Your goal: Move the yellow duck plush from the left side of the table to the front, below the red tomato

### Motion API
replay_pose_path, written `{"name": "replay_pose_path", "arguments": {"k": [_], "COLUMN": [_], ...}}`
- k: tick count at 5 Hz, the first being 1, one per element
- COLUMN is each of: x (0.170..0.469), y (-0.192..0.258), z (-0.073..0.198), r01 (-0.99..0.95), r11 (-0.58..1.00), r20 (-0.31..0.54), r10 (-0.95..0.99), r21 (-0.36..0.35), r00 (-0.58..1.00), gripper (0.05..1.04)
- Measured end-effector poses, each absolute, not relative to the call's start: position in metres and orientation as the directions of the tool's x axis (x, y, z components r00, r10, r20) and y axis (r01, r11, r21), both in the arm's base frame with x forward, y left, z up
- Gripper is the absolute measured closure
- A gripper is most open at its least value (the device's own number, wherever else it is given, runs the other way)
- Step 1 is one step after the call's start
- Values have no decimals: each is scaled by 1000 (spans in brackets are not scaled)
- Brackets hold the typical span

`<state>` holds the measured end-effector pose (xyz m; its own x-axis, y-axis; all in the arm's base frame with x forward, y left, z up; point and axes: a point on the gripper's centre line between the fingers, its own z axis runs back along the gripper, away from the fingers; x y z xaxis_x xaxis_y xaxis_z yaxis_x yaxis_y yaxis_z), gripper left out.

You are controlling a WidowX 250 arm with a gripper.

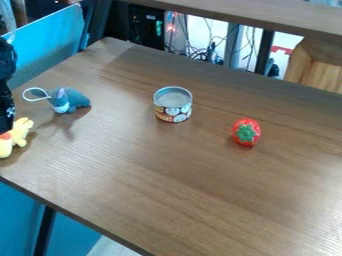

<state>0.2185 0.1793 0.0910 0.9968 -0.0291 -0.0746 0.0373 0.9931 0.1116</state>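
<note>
From where I'm standing, the black pincer (pixel 8 112) is over at the far left, pointing down at the counter (pixel 167 175) and partly cut off by the edge of my view. I can't tell whether it is apart, together or clamped on something. Right below it lies a yellow plush toy (pixel 20 132) with an orange-red patch, near the counter's left edge; I can't tell if the two touch. Just beyond and to the right sits a small blue-grey plush toy (pixel 77 98), its pale loop (pixel 27 95) stretching out toward the left. Well apart from that, farther right, a short round can (pixel 174 111) stands upright, with a silvery top and little cartoon faces around its side. Farther right again, and a bit closer to me, is a red strawberry (pixel 238 129), its green leafy cap facing my way.
</note>
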Motion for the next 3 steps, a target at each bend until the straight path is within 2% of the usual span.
{"name": "replay_pose_path", "arguments": {"k": [1,2,3], "x": [217,229,240], "y": [177,180,184], "z": [83,77,78], "r01": [36,-29,-65], "r11": [995,997,995], "r20": [-98,-92,-77], "r10": [-27,36,72], "r21": [93,71,79], "r00": [995,995,994], "gripper": [87,87,87]}}
